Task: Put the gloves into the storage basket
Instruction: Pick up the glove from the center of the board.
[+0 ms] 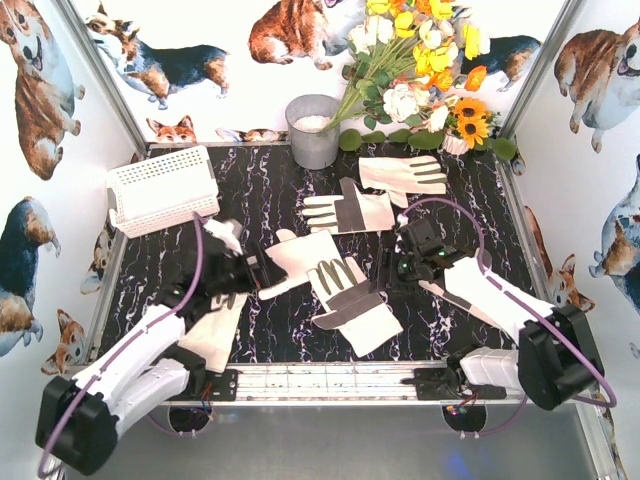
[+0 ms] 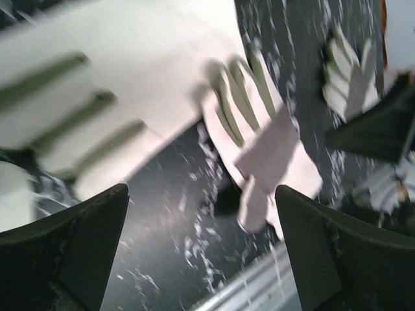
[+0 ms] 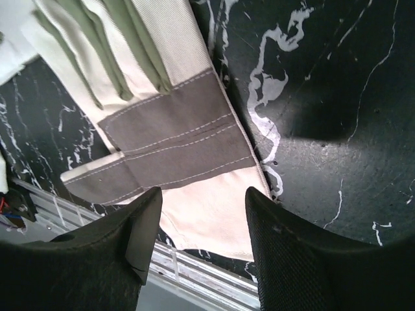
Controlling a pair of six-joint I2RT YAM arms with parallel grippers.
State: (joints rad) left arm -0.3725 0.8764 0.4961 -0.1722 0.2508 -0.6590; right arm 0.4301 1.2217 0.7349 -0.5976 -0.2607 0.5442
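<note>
A white perforated plastic basket (image 1: 160,190) sits on the black marbled surface (image 1: 480,240). The cream fabric gloves with grey patches (image 1: 340,290) lie scattered to its right, outside it. Just right of the basket, the left pincer (image 1: 252,268) hangs released. Farther right, the right pincer (image 3: 202,227) is spread above a glove's cuff, grasping nothing.

From where I stand, the left arm (image 1: 150,365) rises from its base at the near left, its forearm slanting inward toward the middle. The left gripper (image 2: 201,197) is raised with its jaws spread wide. The right arm (image 1: 500,300) has its elbow out at the near right and its forearm runs inward. The right gripper (image 3: 202,201) points downward, and its dark fingers (image 3: 285,253) are set apart, though closer together than the left pair.
</note>
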